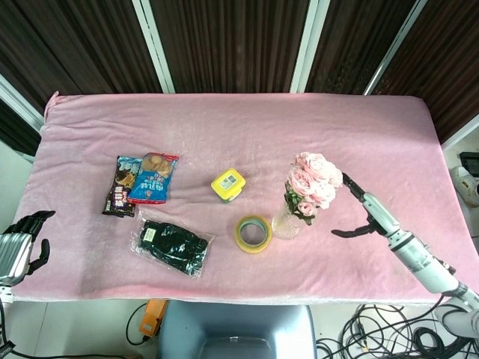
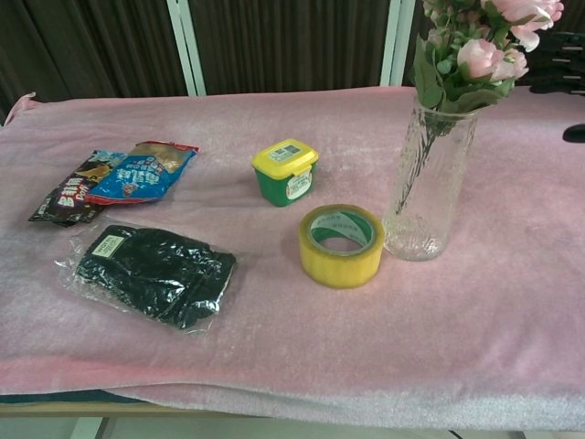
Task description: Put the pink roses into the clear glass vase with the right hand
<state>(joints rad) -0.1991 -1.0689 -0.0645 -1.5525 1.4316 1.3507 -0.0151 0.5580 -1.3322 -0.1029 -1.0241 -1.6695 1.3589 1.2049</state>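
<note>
The pink roses stand upright in the clear glass vase, their stems down inside it. My right hand hovers to the right of the bouquet, fingers spread and apart from the flowers, holding nothing. In the chest view only the dark fingers and thumb tip show at the right edge. My left hand hangs off the table's front left corner, fingers loosely apart and empty.
A yellow tape roll sits just left of the vase. A yellow-lidded green tub, two snack packets and a bagged black item lie further left on the pink cloth.
</note>
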